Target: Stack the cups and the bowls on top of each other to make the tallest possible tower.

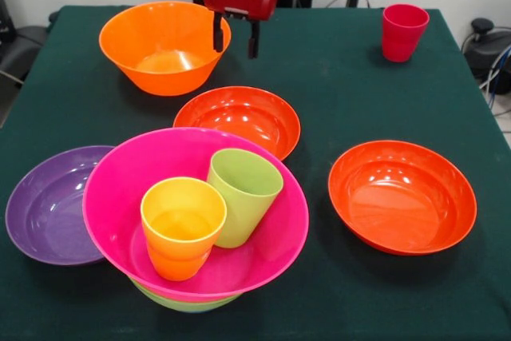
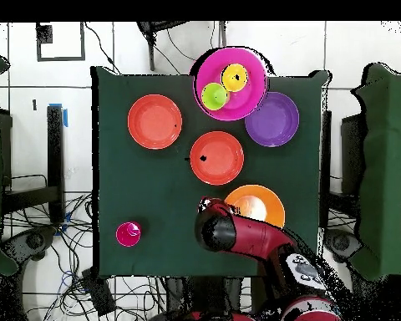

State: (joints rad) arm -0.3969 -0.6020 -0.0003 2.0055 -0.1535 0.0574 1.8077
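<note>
A magenta bowl [image 1: 239,269] sits nested on a lime-green bowl [image 1: 184,304] at the table's [image 1: 343,77] near edge, holding a yellow-orange cup [image 1: 182,227] and a tilted lime green cup [image 1: 242,195], touching. No writing is legible. The gripper [image 1: 235,38] hangs empty at the deep orange bowl's [image 1: 164,45] rim, fingers fully open. A purple bowl [image 1: 48,205], two red-orange bowls [image 1: 238,120] [image 1: 402,195] and a red cup [image 1: 403,31] stand apart.
</note>
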